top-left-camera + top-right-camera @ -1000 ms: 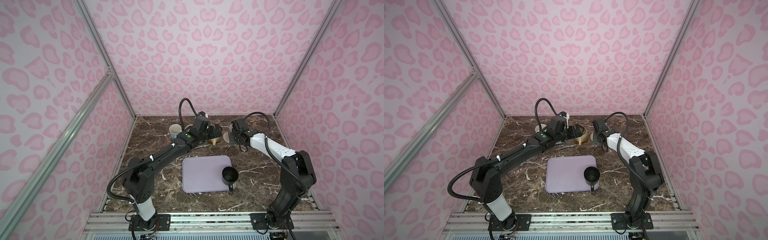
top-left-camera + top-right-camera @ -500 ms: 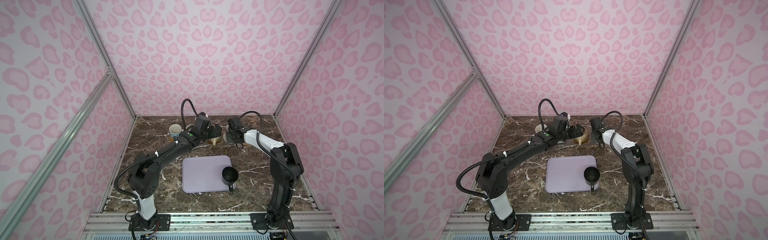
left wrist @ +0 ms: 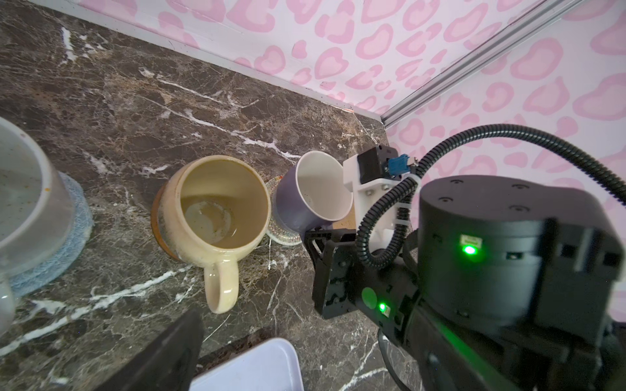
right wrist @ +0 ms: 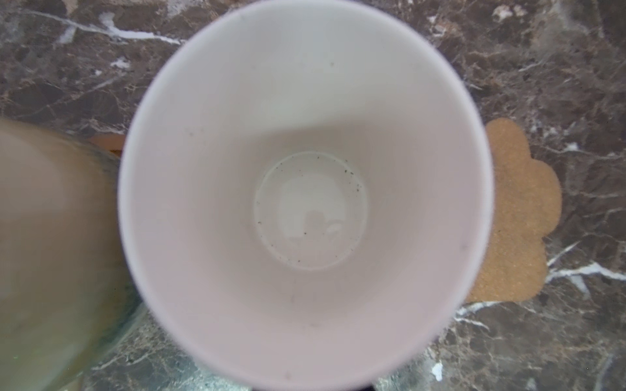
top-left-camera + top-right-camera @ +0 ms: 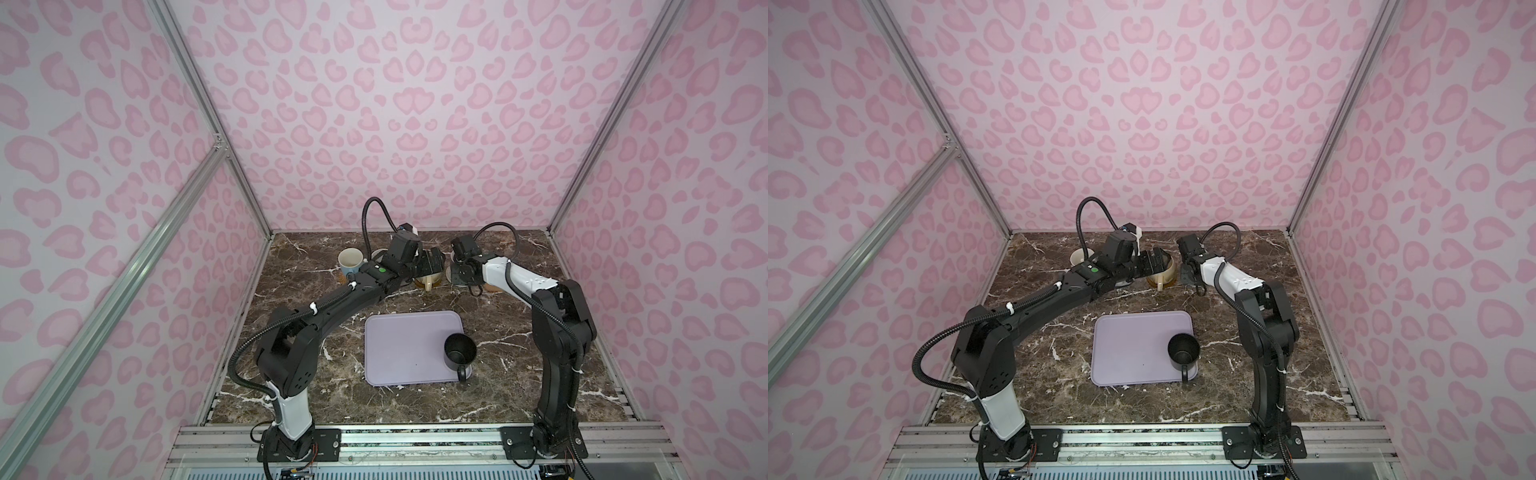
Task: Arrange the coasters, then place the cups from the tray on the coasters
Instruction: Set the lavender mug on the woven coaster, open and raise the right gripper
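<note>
My right gripper (image 5: 461, 275) is shut on the lavender cup (image 3: 311, 189), which tilts over the beige woven coaster (image 3: 281, 235); its white inside (image 4: 305, 203) fills the right wrist view, hiding the fingers. The paw-shaped cork coaster (image 4: 521, 216) lies bare beside it. The pale yellow cup (image 3: 210, 210) stands on a brown coaster (image 3: 156, 216). My left gripper (image 5: 432, 261) is open and empty, just short of that cup's handle. The speckled white cup (image 3: 27, 189) sits on the grey-blue coaster (image 3: 57, 247). The black cup (image 5: 459, 352) stands on the tray (image 5: 407, 345).
The light blue cup (image 5: 351, 259) stands at the back left, near the left wall. The back wall runs close behind the row of cups. My two arms meet closely at the back middle.
My right arm has swung left toward the middle with the lavender cup, its elbow drawing in. My left gripper has stayed open by the pale yellow cup.
</note>
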Robot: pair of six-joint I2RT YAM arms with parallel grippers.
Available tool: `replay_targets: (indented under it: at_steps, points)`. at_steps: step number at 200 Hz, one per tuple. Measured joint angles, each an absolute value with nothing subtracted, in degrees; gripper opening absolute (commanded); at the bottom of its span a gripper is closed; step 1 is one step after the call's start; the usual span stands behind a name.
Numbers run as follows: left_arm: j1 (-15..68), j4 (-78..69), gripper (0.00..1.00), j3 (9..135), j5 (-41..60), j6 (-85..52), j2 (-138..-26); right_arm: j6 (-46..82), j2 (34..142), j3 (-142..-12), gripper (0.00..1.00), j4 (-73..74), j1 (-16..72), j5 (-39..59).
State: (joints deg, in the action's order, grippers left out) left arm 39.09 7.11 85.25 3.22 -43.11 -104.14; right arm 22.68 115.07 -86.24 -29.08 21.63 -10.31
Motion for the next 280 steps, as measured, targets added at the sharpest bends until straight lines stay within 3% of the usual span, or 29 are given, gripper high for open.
replay_targets:
  at_steps: [85,141,178,194,198,208,213,280]
  points:
    - [39.0,7.1,0.97,85.2,4.1,-43.5,-104.1,23.1,114.1,-80.8,0.0,-23.9,21.3,-9.9]
    - [39.1,6.8,0.97,84.8,4.5,-43.5,-104.1,23.3,114.1,-80.0,0.42,-24.5,20.6,-6.4]
    - [39.1,6.8,0.97,84.3,4.8,-43.8,-103.7,23.4,112.1,-80.0,0.57,-26.5,20.5,-6.2]
    - [39.2,6.8,0.97,83.5,5.3,-44.0,-102.8,23.6,110.6,-80.0,0.68,-27.1,20.5,-6.2]
    - [39.3,6.8,0.97,83.3,5.5,-44.0,-102.5,23.6,110.2,-80.0,0.81,-27.4,20.6,-6.2]
    - [39.6,6.8,0.97,83.0,5.6,-44.0,-101.7,23.8,108.8,-79.9,0.86,-28.1,20.7,-6.4]
    - [39.8,6.8,0.97,82.7,5.6,-44.0,-101.1,24.3,108.0,-79.6,0.99,-28.4,20.8,-6.5]
    - [41.8,3.9,0.97,72.8,7.3,-44.9,-95.0,25.0,90.4,-71.8,0.99,-32.5,24.9,-9.8]
